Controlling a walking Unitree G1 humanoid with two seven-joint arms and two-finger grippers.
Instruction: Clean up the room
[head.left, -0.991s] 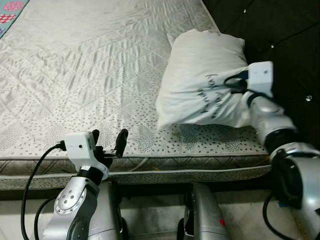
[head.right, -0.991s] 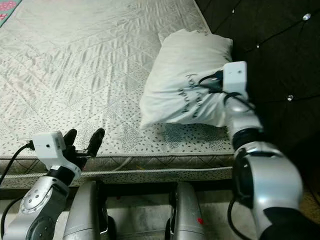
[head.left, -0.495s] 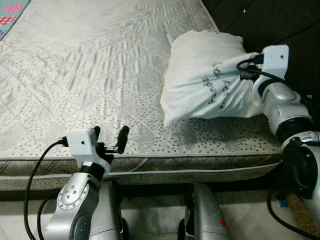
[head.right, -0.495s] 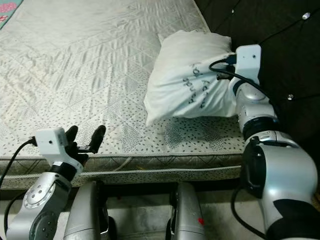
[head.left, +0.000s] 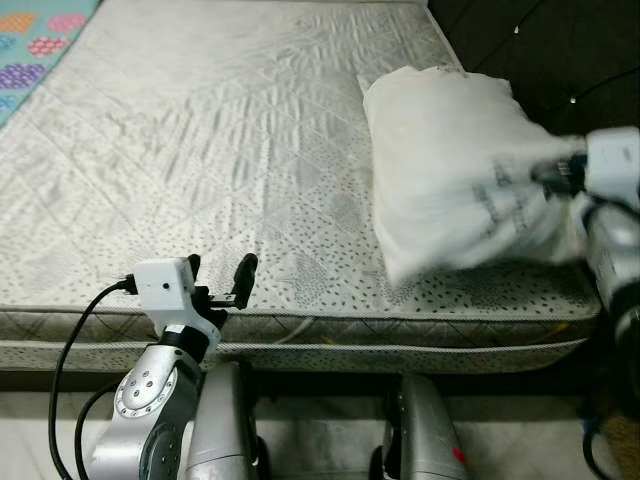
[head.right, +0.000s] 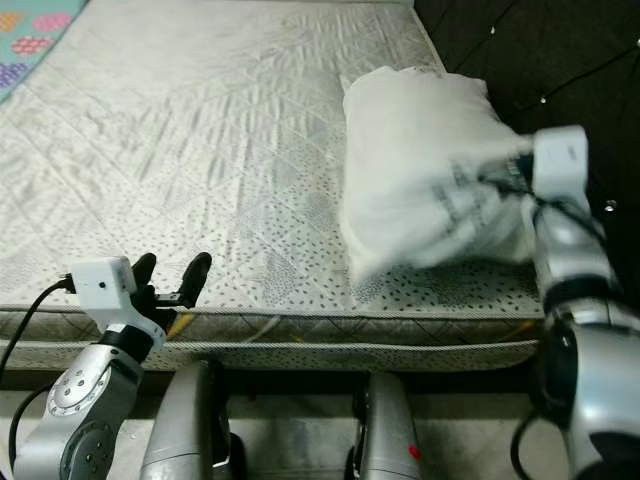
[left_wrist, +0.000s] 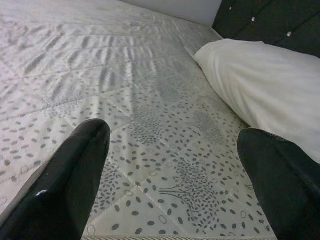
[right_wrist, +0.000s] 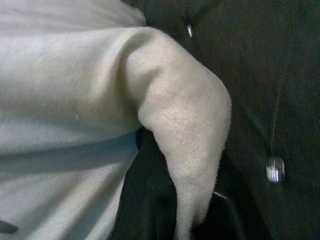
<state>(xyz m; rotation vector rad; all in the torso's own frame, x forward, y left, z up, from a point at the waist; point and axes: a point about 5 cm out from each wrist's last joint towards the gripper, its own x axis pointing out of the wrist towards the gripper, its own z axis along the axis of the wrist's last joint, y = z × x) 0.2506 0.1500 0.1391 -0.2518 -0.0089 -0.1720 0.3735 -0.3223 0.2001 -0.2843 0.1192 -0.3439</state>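
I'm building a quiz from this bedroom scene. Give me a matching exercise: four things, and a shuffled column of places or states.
1. left pincer
2. right pincer
3. pillow
4. headboard

A. dark, tufted with buttons
B. open, at the mattress's near edge
C. white, beside the headboard
D. shut on a pillow corner

Pairs: 1-B, 2-D, 3-C, 4-A
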